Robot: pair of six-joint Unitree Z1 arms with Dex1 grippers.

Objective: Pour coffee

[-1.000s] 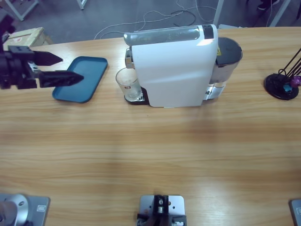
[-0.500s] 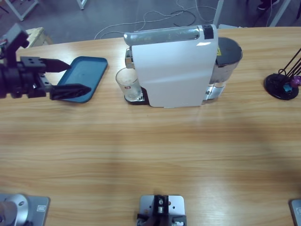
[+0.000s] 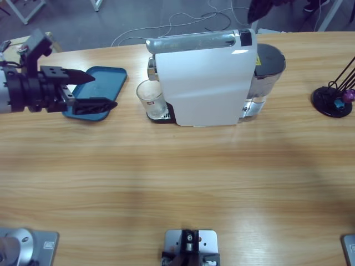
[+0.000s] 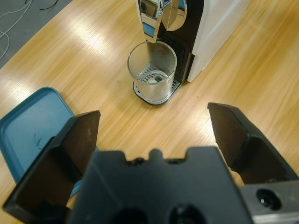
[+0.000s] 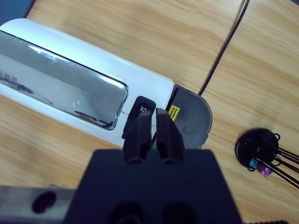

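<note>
A clear glass tumbler stands on the drip grille under the spout of the white coffee machine. No coffee is in view; I see the grille straight through the glass. My left gripper is open over the blue tray, jaws pointing at the glass from a hand's width to its left. My right gripper is shut and empty, hovering above the machine's top near its black button. A dark piece of an arm shows at the high view's top edge.
The machine's grey water tank sits at its right end. A black capsule stand is at the far right. Cables lie on the floor behind the table. Bare wood fills the table's front half.
The left gripper has moved right, across the tray toward the glass, staying open. A dark piece of an arm has come in at the top edge behind the machine.
</note>
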